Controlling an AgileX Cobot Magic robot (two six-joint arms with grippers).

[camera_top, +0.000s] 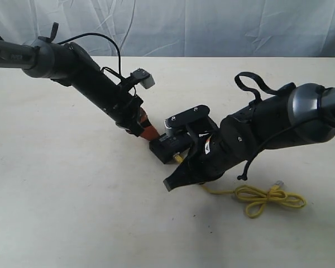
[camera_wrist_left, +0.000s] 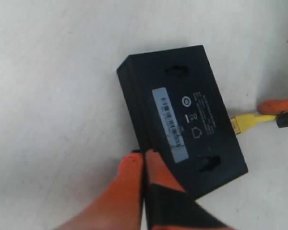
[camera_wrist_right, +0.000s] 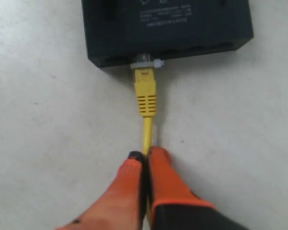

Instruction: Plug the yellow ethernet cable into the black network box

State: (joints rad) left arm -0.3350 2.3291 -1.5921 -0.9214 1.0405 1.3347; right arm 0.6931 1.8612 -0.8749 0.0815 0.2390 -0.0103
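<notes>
Roughly at the middle of the pale table [camera_top: 72, 212] lies the box [camera_top: 168, 149], flat, with its label [camera_wrist_left: 170, 122] facing up. The left arm comes down from 10 o'clock in the exterior view. The left gripper [camera_wrist_left: 143, 158] has its orange fingers pressed together with only a dark seam between them. Its tips meet one long edge of the box near a corner, and one finger overlaps the top face beside the label. It clamps nothing that can be seen. The right arm reaches in from 3 o'clock, and its end sits at about 5 o'clock from the box, just beside it. The right gripper [camera_wrist_right: 145, 155] is closed on the cable [camera_top: 268, 196], pinching the yellow cord just behind the ribbed boot of the plug [camera_wrist_right: 145, 93]. The cord runs straight from the fingers to the box's side face. The plug's clear tip is at that face, with its latch tab showing beside it. How deep it sits in the port cannot be told. The left wrist view shows the same plug meeting the side of the box opposite the left fingers. Behind the right gripper the cord trails off toward 4 o'clock, lying on the table. It gathers into a knotted loop [camera_top: 255, 196] well apart from the box. The second plug [camera_top: 277, 183] rests just beyond the loop, free of both grippers. A wrinkled white cloth [camera_top: 212, 28] hangs at 12 o'clock behind the table.
</notes>
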